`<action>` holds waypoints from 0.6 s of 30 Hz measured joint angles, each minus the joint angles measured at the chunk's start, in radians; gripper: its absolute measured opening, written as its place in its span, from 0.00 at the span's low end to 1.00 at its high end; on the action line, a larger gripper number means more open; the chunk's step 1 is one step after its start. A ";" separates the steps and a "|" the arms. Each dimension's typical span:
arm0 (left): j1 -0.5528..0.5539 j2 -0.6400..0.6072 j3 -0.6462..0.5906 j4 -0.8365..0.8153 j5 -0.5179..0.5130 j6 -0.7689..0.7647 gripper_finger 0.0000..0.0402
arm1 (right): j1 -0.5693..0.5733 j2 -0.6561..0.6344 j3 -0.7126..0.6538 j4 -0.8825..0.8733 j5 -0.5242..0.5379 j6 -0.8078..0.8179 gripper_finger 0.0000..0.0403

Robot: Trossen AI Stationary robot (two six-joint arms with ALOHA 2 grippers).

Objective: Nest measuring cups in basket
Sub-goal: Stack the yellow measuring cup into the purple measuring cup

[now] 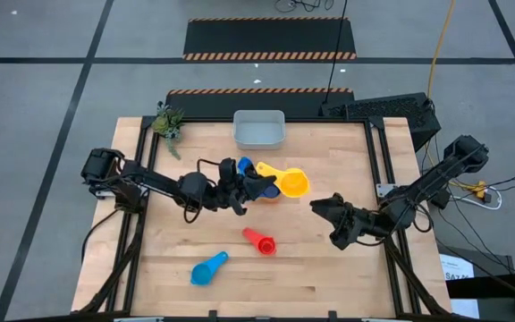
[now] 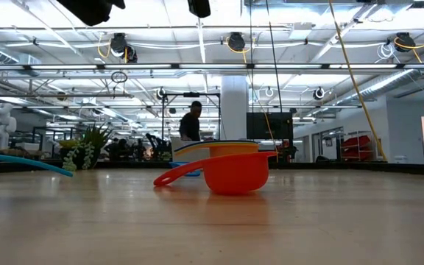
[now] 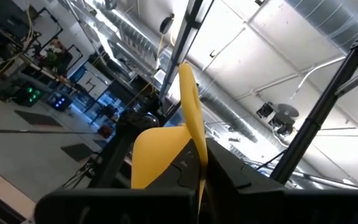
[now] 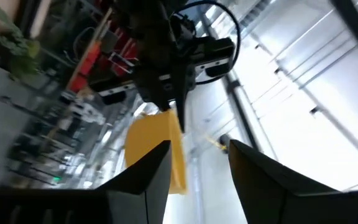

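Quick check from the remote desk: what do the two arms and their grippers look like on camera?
Both arms are dark, jointed links with black cables looping along them. The left gripper and the right gripper are black, each with two fingers. In the right wrist view its fingers are flat, tapering black wedges. No markings are visible.

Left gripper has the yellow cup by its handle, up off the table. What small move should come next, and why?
Probably carry the yellow cup to the right gripper, so that it can take the cup. The left gripper is shut on its handle; the basket sits just beyond, at the table's far edge, and looks empty. The right gripper waits open nearby.
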 joint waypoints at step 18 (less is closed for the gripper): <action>-0.020 0.000 0.000 -0.008 -0.006 0.023 0.04 | -0.134 0.000 0.000 0.012 -0.114 -0.029 0.39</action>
